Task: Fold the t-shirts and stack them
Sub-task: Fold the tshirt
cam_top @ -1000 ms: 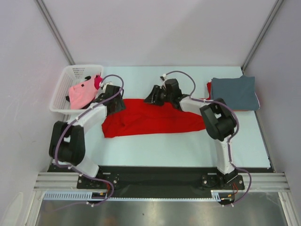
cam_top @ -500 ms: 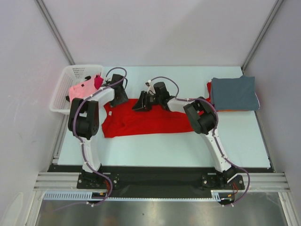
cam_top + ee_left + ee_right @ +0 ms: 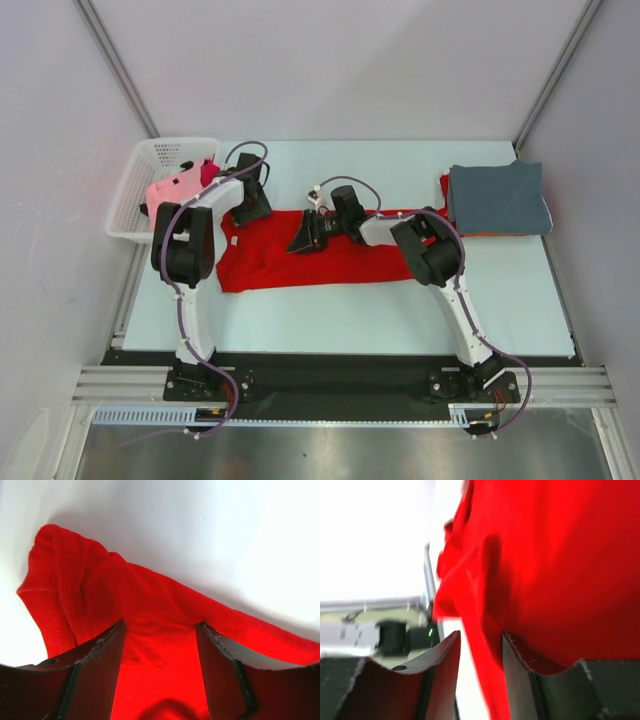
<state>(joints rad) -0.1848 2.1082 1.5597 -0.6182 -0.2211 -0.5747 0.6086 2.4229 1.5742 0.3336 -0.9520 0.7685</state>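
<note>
The pale table (image 3: pixel 350 310) carries the red t-shirt (image 3: pixel 340 262), spread left to right across its middle. The white basket (image 3: pixel 160 147) at far left holds a pink t-shirt (image 3: pixel 172 195). A folded grey-blue t-shirt (image 3: pixel 497 198) lies far right. The right gripper (image 3: pixel 481 636) is part open over red cloth. The left gripper (image 3: pixel 160 625), at the shirt's far-left corner, stands half apart with cloth between; whether it grips, I cannot tell.

Open tbl (image 3: pixel 350 320) nearside of red t-shirt (image 3: pixel 340 262); basket (image 3: pixel 130 195) L, grey-blue t-shirt (image 3: pixel 497 197) R.
</note>
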